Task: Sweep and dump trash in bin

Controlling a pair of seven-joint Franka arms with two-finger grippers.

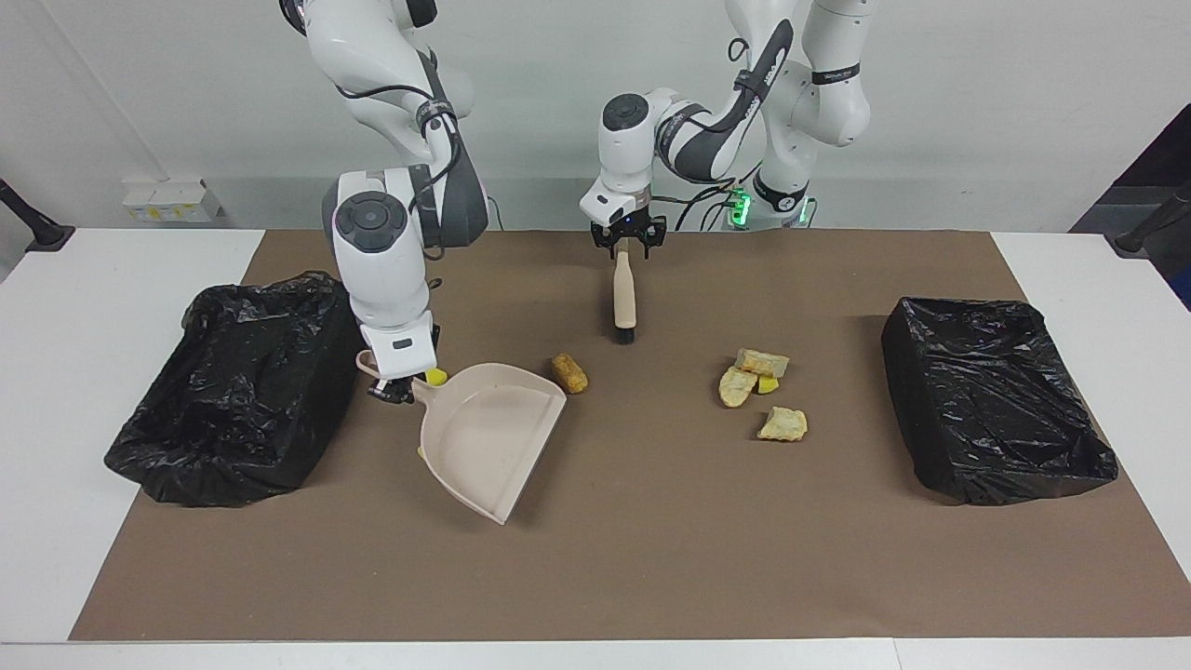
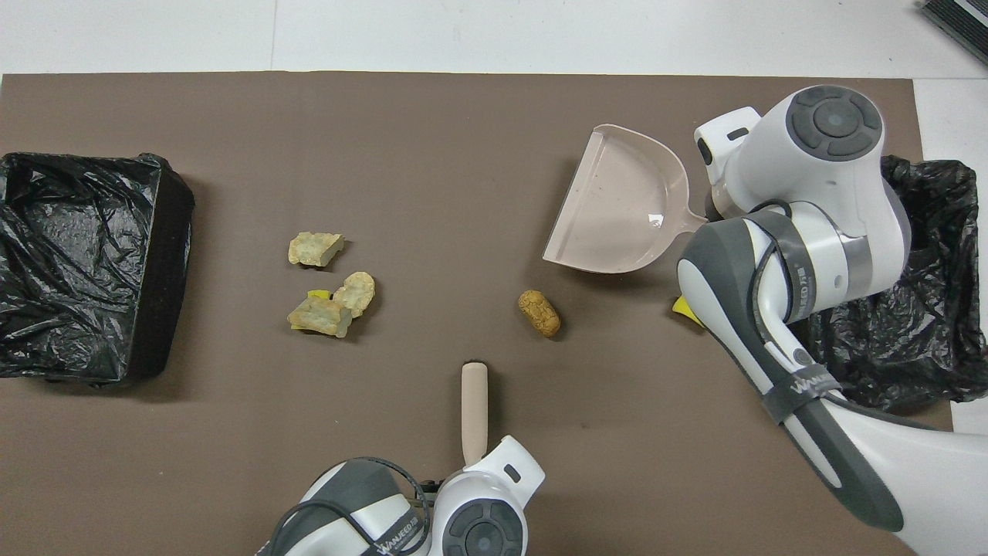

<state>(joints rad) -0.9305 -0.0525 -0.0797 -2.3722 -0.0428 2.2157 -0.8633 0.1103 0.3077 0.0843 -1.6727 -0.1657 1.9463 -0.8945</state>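
- Left gripper (image 1: 625, 247) sits low over the handle end of the brush (image 1: 624, 296), at the part of the brown mat (image 1: 651, 558) nearest the robots; whether it is pinching the handle or standing spread around it, I cannot tell.
- The brush lies flat, its dark bristles pointing away from the robots.
- A tan chunk (image 1: 568, 372) lies just past the bristles, apart from them.
- Right gripper (image 1: 392, 388) is pressed together on the handle of the beige dustpan (image 1: 484, 437), whose open lip faces the mat's left end.
- A yellow sponge scrap (image 1: 434, 376) lies beside that handle.
- Four more trash pieces (image 1: 752, 377) lie grouped toward the left arm's end, on the mat.
- Two black-lined bins (image 1: 237, 386) stand at the mat's ends, no trash visible in them.
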